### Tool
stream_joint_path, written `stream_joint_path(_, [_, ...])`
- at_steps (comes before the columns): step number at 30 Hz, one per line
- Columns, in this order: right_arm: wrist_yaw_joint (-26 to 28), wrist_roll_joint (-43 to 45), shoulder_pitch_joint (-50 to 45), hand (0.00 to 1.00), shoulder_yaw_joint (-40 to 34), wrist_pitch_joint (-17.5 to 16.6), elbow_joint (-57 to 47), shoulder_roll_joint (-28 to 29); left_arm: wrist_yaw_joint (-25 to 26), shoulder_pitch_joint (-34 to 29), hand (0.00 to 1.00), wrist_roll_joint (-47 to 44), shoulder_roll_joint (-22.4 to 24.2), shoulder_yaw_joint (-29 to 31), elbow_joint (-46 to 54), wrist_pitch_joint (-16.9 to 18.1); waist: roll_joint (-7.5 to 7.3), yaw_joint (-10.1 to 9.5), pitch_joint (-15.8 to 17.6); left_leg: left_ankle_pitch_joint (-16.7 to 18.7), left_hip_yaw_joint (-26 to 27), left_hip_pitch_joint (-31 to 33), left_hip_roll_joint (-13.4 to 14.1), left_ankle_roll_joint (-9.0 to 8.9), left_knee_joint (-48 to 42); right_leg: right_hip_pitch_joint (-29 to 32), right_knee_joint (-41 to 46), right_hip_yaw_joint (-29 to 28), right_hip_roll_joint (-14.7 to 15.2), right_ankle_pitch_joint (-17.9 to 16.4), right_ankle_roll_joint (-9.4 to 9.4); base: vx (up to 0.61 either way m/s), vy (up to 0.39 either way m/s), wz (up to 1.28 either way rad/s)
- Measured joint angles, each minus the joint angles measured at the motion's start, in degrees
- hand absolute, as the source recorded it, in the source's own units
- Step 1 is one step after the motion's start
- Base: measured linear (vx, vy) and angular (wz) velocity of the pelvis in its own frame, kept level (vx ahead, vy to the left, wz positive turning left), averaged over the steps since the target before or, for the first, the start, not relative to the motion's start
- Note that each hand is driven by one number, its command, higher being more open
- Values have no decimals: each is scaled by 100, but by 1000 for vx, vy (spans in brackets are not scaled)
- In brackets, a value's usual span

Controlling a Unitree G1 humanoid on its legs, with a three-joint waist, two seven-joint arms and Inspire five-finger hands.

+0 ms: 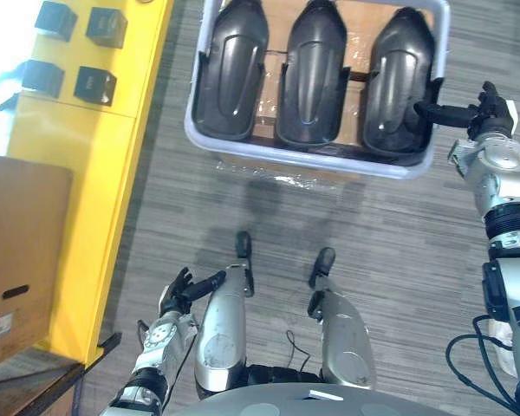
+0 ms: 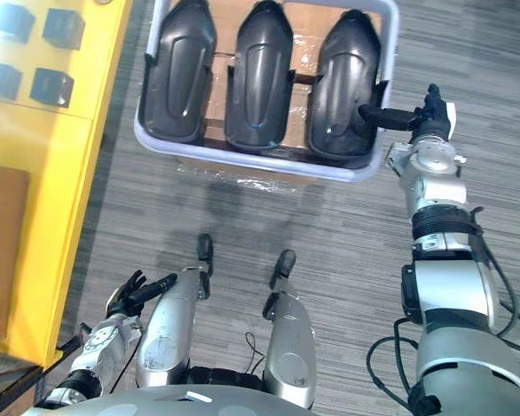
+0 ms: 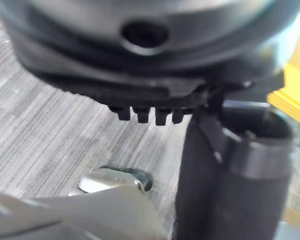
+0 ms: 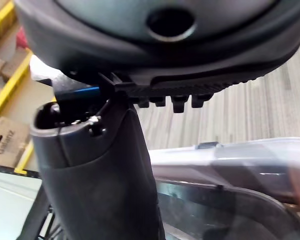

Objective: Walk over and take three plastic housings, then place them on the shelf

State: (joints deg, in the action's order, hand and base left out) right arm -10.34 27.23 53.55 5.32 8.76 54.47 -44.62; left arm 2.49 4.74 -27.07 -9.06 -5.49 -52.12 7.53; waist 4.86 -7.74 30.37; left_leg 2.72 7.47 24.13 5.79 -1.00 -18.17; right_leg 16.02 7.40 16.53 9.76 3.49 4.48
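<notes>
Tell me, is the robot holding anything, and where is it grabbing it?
Nothing is held. The open right hand reaches over the crate rim toward the rightmost housing; the left hand hangs open.

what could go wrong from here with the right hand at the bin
The right hand, fingers straight, reaches across the pale plastic bin's right rim; it may snag and drag the bin.
The glossy black plastic housings stand packed side by side; lifting the rightmost housing could pull the middle housing along.
The left hand hangs low beside the yellow shelf, so a one-handed grip might slip.
</notes>
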Motion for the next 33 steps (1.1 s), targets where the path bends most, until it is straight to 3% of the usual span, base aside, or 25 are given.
stream_joint_path(3, [85, -42, 280, 100, 118, 195, 312, -204, -64, 16, 100, -53, 98, -130, -22, 22, 247, -40, 22, -144, -111, 157, -74, 28, 104, 178, 119, 107, 72, -6, -5, -51, 20, 19])
stream_joint_path(6, [136, -236, 469, 100, 215, 224, 501, -395, -82, 34, 100, -208, 126, -206, -33, 55, 364, -85, 20, -247, -224, 317, -128, 46, 142, 382, 352, 207, 157, -96, -14, -47, 11, 21])
stream_joint_path(9, [154, -438, 633, 100, 233, 218, 605, -590, -129, 58, 100, -235, 128, -251, -35, 146, 390, -161, 7, -315, -325, 493, -152, 36, 145, 616, 626, 279, 230, -213, -36, -58, -7, 19])
stream_joint_path(10, [153, -438, 634, 0, 253, 218, 605, -625, -134, 62, 100, -236, 127, -252, -35, 154, 392, -163, 6, -329, -361, 522, -160, 34, 139, 646, 680, 302, 242, -242, -40, -60, -11, 27])
stream_joint_path(22, [-27, -1024, 705, 0, 426, 299, 826, -1001, -277, 134, 100, -401, 142, -310, -234, 277, 417, -205, -9, -572, -500, 581, -219, -2, 358, 875, 1027, 397, 345, -403, -111, -19, -5, 6])
stream_joint_path(33, [370, -1511, 344, 0, 406, 200, 875, -856, -374, -109, 100, -389, 153, -272, 37, 320, 434, -143, -21, -541, -537, 138, -202, -21, 358, 363, 1038, 471, 327, -508, -117, 23, 5, 4])
